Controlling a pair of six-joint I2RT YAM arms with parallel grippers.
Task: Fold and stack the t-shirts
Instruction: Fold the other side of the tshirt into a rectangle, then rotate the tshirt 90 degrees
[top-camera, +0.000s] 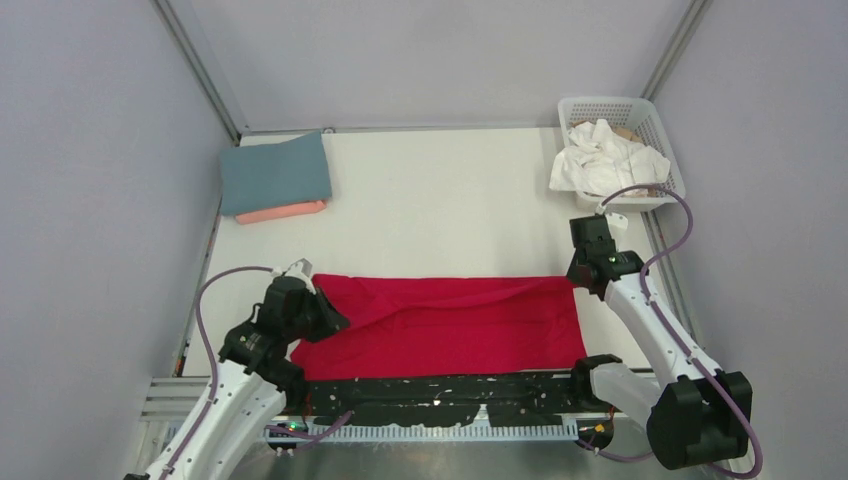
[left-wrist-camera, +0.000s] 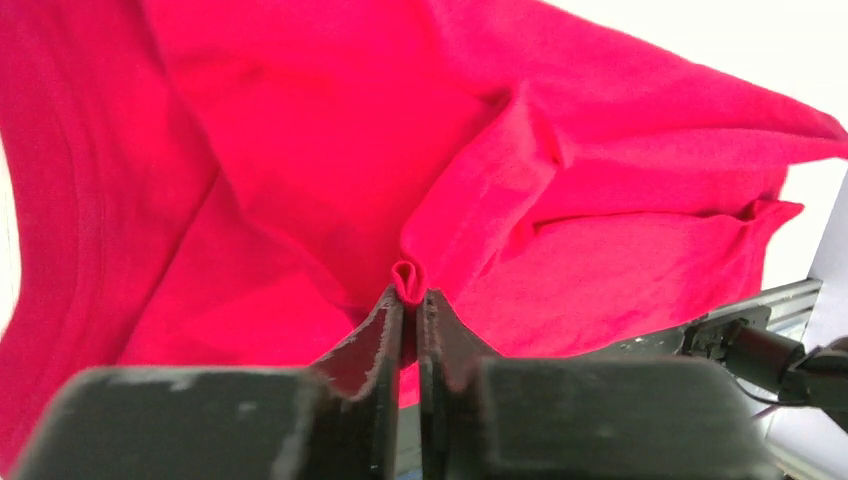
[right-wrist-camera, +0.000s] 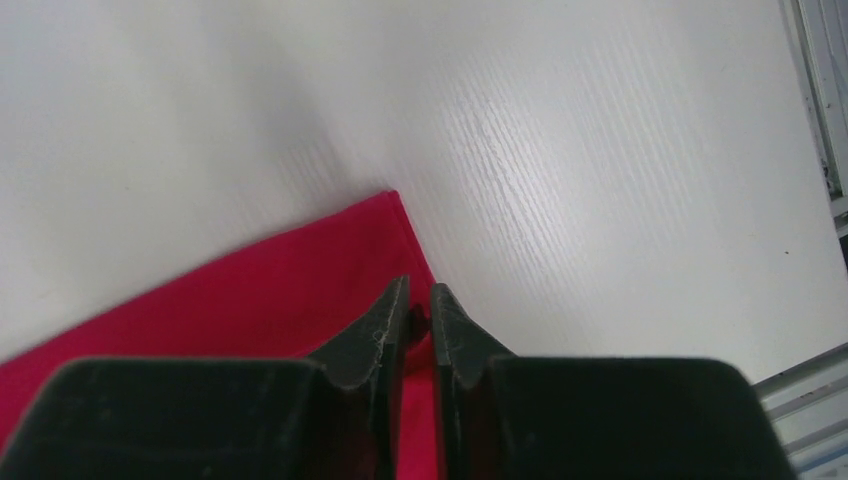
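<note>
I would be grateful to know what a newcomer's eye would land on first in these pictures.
The bright red t-shirt stands out, spread across the near side of the table, the left gripper shut on a pinch of it, the right gripper at its far right corner. Next, the folded blue-grey t-shirt atop a salmon pink t-shirt far left, and white t-shirts heaped in the basket far right.

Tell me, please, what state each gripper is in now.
Left gripper: closed on a fold of the bright red cotton t-shirt.
Right gripper: closed over that shirt's edge; hold cannot be told.
</note>
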